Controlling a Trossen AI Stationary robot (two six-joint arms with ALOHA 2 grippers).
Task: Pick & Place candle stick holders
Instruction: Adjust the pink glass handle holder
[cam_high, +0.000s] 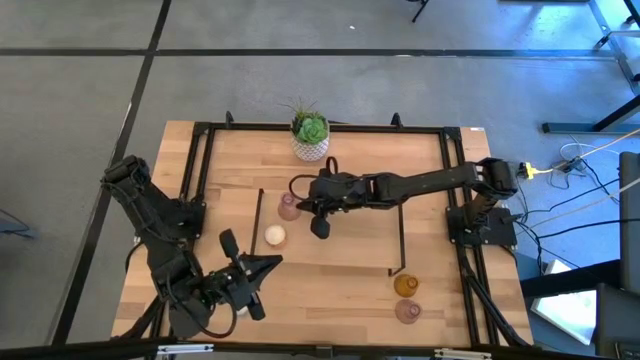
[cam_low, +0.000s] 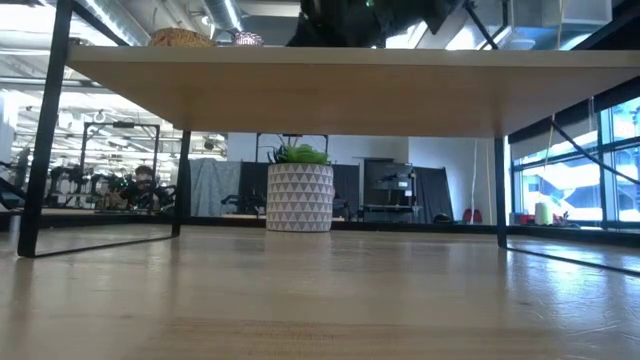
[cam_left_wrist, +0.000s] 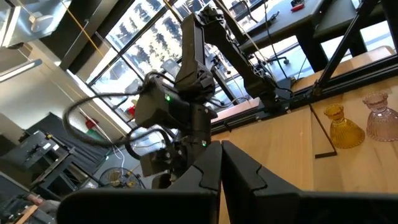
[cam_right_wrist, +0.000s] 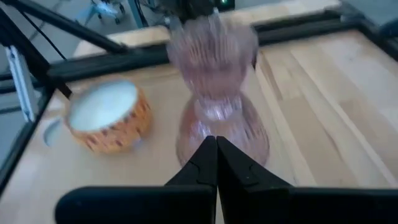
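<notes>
Candle stick holders lie scattered over the wooden counter (cam_high: 330, 275). One dusty-pink vase-like holder (cam_high: 289, 207) stands upright near the counter's middle, long axis vertical, flared mouth up, as the right wrist view shows it (cam_right_wrist: 214, 93) just ahead of the right hand. Beside it on a raised wooden shelf sits a low round holder (cam_high: 274, 236) with a cream-white top; in the right wrist view (cam_right_wrist: 109, 118) its side wall looks orange-patterned. The right hand (cam_high: 320, 226) reaches in from the right side of the counter, its fingers pressed together, pinching nothing, just beside the pink holder; whether it touches it cannot be told. Toward the near right part of the counter an amber holder (cam_high: 405, 285) stands upright, and a second dusty-pink holder (cam_high: 407, 311) stands just beside it; the left wrist view shows both (cam_left_wrist: 344, 126) (cam_left_wrist: 382, 118) with their mouths up. The left hand (cam_high: 245, 275) hangs over the near left part of the counter, fingers pressed together and empty, well apart from the holders. A white patterned pot with a green plant (cam_high: 311, 137) stands at the far edge.
</notes>
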